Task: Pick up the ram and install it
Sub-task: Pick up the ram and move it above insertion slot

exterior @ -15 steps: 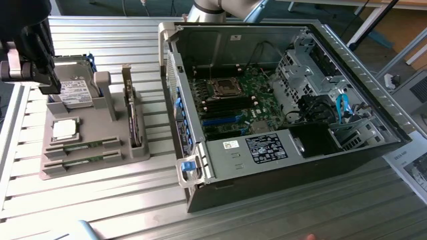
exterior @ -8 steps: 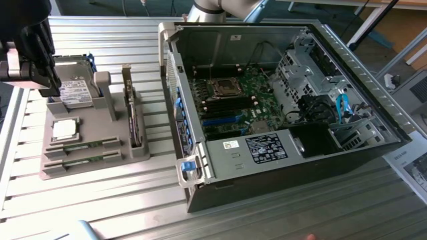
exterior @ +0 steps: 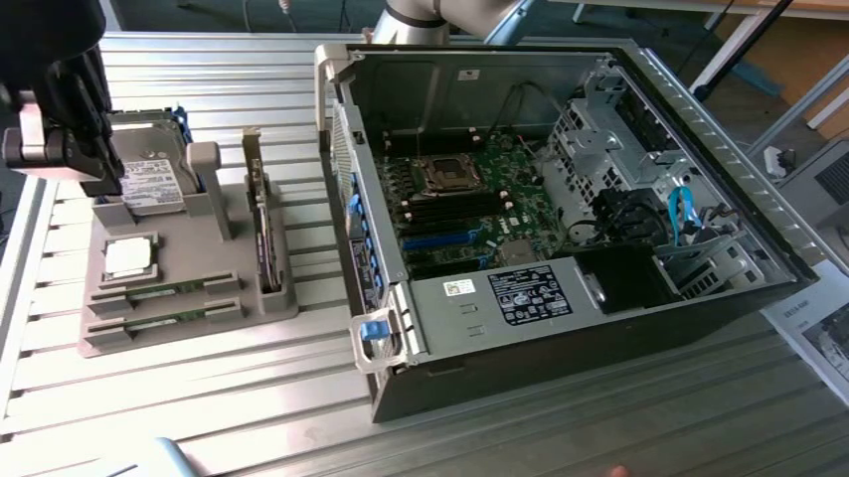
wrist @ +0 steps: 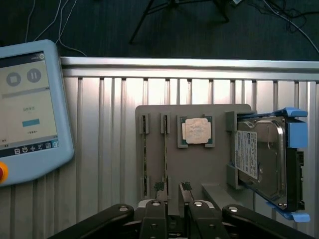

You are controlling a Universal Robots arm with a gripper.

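Note:
Two ram sticks (wrist: 165,154) (wrist: 144,154) stand on edge in slots of the grey fixture (wrist: 209,164); in the exterior view the ram (exterior: 166,292) shows as green strips at the fixture's front. My gripper (wrist: 172,194) hovers above the fixture's edge, roughly in line with one stick, its fingers (wrist: 158,191) apart with nothing between them. In the exterior view the gripper (exterior: 80,164) hangs at the far left, beside the hard drive. The open computer case (exterior: 558,199) lies at the exterior view's right with its motherboard (exterior: 464,199) exposed.
The fixture also carries a square silver processor (wrist: 196,131) and a hard drive (wrist: 264,164) in a blue bracket. A thin board (exterior: 265,234) stands upright in a holder beside the case. A teach pendant (wrist: 30,109) lies on the slatted metal table (exterior: 531,427).

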